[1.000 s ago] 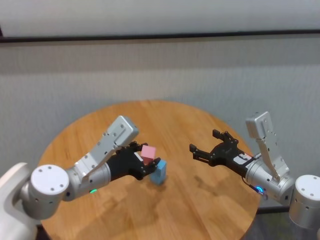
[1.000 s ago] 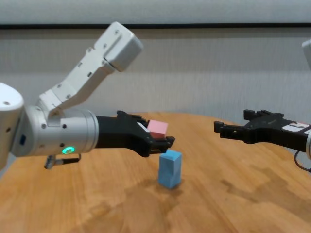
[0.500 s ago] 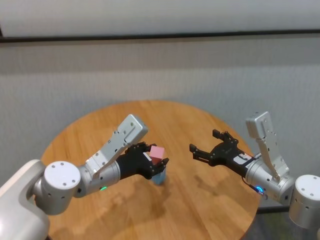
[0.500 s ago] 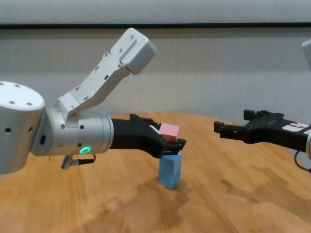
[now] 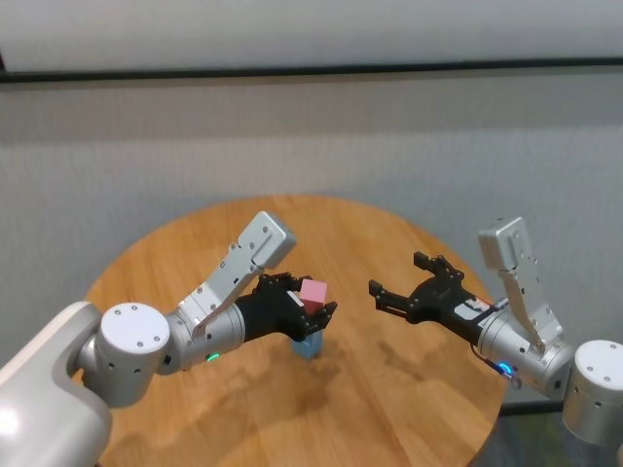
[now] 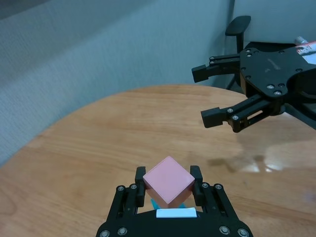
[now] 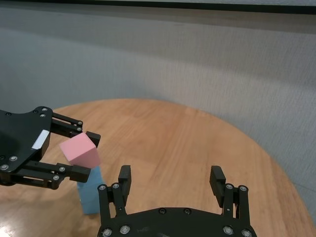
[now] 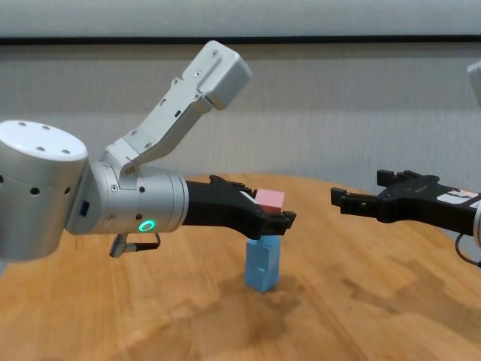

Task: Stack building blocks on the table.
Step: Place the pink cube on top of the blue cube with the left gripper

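My left gripper point(image 5: 313, 308) is shut on the pale pink block point(image 5: 313, 294) and holds it just above the stack of two light blue blocks point(image 8: 262, 265), which stands near the middle of the wooden table point(image 5: 389, 389). In the left wrist view the pink block point(image 6: 168, 180) sits between the fingers, with a sliver of blue below it. The right wrist view shows the pink block point(image 7: 80, 150) over the blue stack point(image 7: 89, 195). My right gripper point(image 5: 399, 282) is open and empty, hovering to the right of the stack.
The round table extends well behind and to the right of the stack. A dark chair point(image 6: 240, 25) stands beyond the table's right edge. A grey wall point(image 5: 311, 146) runs behind.
My left gripper has carried the pink block to the right, from beside the blue stack to directly over it. The right arm has not moved.
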`<move>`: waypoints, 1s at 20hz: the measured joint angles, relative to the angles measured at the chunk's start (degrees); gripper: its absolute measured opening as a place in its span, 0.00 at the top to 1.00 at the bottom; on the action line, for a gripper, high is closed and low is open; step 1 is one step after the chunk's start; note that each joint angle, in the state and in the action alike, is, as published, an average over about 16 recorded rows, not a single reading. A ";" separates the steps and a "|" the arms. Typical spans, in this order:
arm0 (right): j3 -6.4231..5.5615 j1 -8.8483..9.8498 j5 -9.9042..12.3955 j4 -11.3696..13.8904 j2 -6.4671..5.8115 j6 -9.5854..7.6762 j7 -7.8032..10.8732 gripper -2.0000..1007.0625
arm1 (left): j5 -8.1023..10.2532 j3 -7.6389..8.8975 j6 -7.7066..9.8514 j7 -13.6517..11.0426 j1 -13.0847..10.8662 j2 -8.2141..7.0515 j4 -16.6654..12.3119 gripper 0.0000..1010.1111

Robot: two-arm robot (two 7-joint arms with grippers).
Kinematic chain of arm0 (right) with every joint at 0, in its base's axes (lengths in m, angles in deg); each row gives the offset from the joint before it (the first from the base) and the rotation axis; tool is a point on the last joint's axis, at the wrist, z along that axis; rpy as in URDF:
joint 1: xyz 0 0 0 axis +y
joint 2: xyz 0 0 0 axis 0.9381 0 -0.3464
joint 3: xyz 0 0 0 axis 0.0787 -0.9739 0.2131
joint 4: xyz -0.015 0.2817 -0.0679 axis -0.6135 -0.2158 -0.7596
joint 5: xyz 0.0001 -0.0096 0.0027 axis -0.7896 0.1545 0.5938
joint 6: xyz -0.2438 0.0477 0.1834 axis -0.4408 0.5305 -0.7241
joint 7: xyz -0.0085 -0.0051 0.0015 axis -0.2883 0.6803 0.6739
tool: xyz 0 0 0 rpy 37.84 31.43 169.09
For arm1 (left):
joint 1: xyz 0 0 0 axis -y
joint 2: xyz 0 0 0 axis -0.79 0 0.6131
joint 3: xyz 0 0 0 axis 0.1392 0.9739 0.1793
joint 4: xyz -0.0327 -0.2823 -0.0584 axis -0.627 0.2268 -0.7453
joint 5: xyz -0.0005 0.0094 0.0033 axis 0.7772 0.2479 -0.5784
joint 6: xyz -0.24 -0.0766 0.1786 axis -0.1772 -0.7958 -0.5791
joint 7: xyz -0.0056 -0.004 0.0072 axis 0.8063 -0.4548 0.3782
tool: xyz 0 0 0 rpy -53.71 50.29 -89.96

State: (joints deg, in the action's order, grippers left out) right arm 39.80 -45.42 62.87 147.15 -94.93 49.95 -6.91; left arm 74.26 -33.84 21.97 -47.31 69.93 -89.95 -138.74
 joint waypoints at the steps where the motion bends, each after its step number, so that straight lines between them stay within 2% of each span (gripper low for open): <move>1: 0.00 0.00 0.00 0.00 0.00 0.00 0.00 0.00 | 0.18 0.04 0.23 -0.01 0.15 0.15 0.25 0.44; 12: 0.00 0.00 0.00 0.00 0.00 0.00 0.00 0.00 | 2.34 0.55 2.55 -0.31 1.28 1.19 2.39 0.44; 20: 0.00 0.00 0.00 0.00 0.00 0.00 0.00 0.00 | 3.28 0.38 3.22 -0.48 1.79 1.59 3.55 0.44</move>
State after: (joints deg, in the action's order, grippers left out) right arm 39.80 -45.42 62.87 147.15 -94.93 49.95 -6.91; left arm 77.54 -33.46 25.19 -47.78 71.72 -88.36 -135.18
